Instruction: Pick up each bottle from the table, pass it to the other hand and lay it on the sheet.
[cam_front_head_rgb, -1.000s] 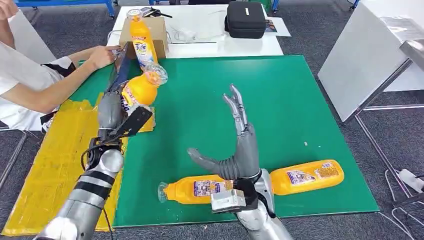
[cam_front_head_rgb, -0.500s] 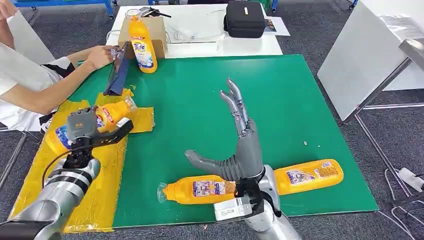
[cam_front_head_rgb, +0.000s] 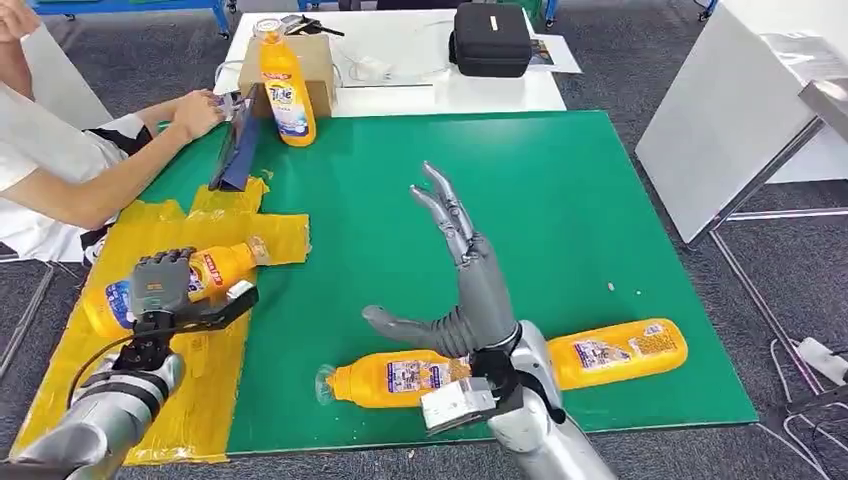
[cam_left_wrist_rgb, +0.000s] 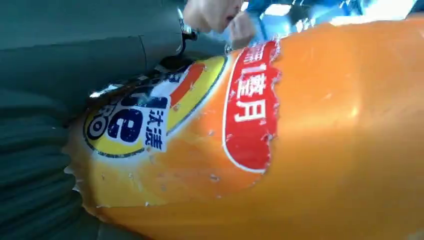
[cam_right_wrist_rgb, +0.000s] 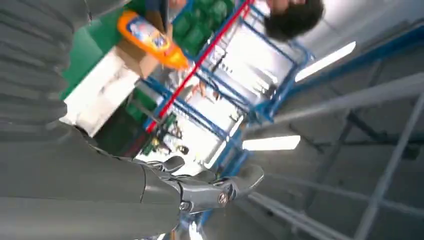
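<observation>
Left robot hand (cam_front_head_rgb: 165, 285) is wrapped over a held bottle (cam_front_head_rgb: 195, 280), which is lying on its side low over the yellow sheet (cam_front_head_rgb: 120, 350) at the table's (cam_front_head_rgb: 620, 180) left edge; actual contact with the sheet cannot be told. In the left wrist view the held bottle (cam_left_wrist_rgb: 280, 150) is pressed tight against the palm, label peeling. Right robot hand (cam_front_head_rgb: 465, 285) is released, fingers spread and pointing up, nothing in it, raised above the green mat (cam_front_head_rgb: 600, 200).

Two more lying bottles are left on the mat: near bottle (cam_front_head_rgb: 395, 380) just beside the right wrist, far-right bottle (cam_front_head_rgb: 615, 350) partly behind the forearm. A standing bottle (cam_front_head_rgb: 285, 90) is at the mat's far edge, near a person's hand (cam_front_head_rgb: 195, 110).

Handling, judged: bottles are rigid plastic, smooth and probably slippery, likely to roll when lying down; weight unclear, contents not visible. Best taken around the wide mid-body across the label, not the narrow neck.

Versus half a second ago: held bottle has been brought lower and flatter toward the sheet, left arm drawn back toward the robot. Right robot hand has tilted slightly left, still empty. Bottles on the mat unchanged.
</observation>
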